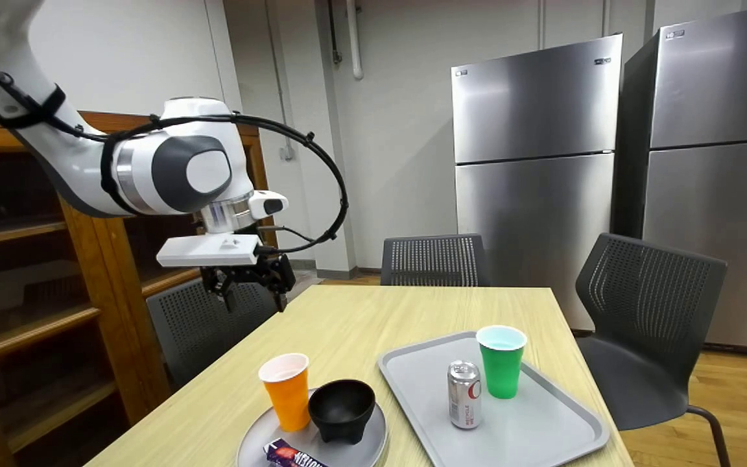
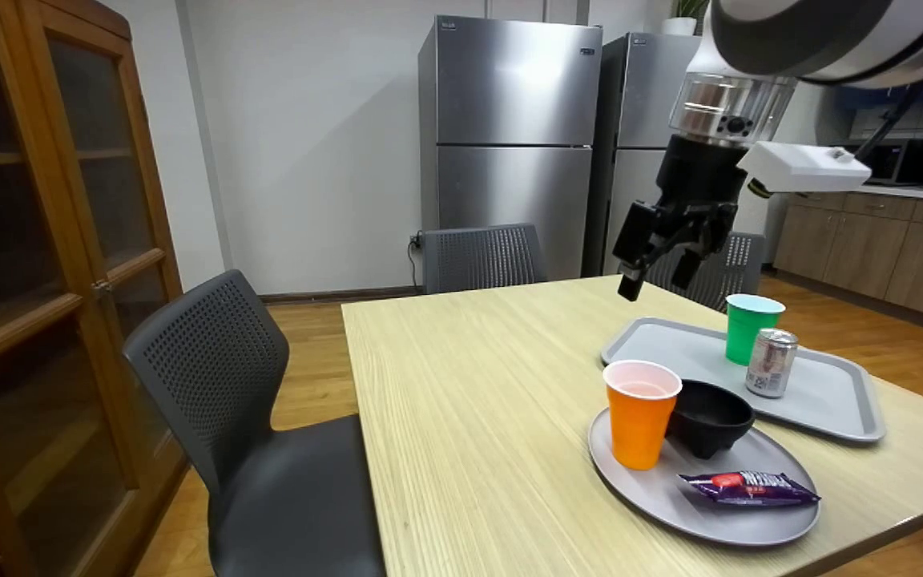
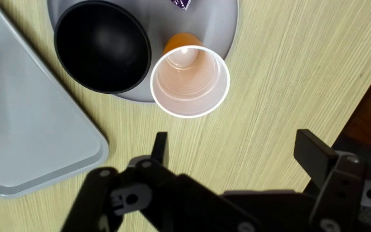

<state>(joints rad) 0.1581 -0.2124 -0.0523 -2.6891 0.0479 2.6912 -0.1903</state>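
Observation:
My gripper [image 3: 232, 138] is open and empty, held above the table; it also shows in both exterior views [image 1: 255, 303] [image 2: 657, 282]. It touches nothing. An orange cup [image 3: 190, 80] is nearest to it in the wrist view, just beyond the fingertips. The cup [image 1: 288, 399] stands upright on a round grey plate [image 2: 646, 505] beside a black bowl [image 2: 710, 425]. A purple wrapped bar [image 2: 750, 489] lies on the same plate; only its tip shows in the wrist view [image 3: 182, 3]. A grey tray [image 1: 529, 444] holds a silver can [image 1: 464, 395] and a green cup [image 1: 502, 370].
The light wooden table [image 2: 461, 417] carries the plate and the tray side by side. Dark chairs [image 2: 301, 497] [image 1: 646, 337] stand round it. A wooden glass-door cabinet [image 1: 107, 292] is beside the table. Steel fridges [image 1: 535, 194] stand at the back. A cable loop [image 1: 341, 188] hangs from the arm.

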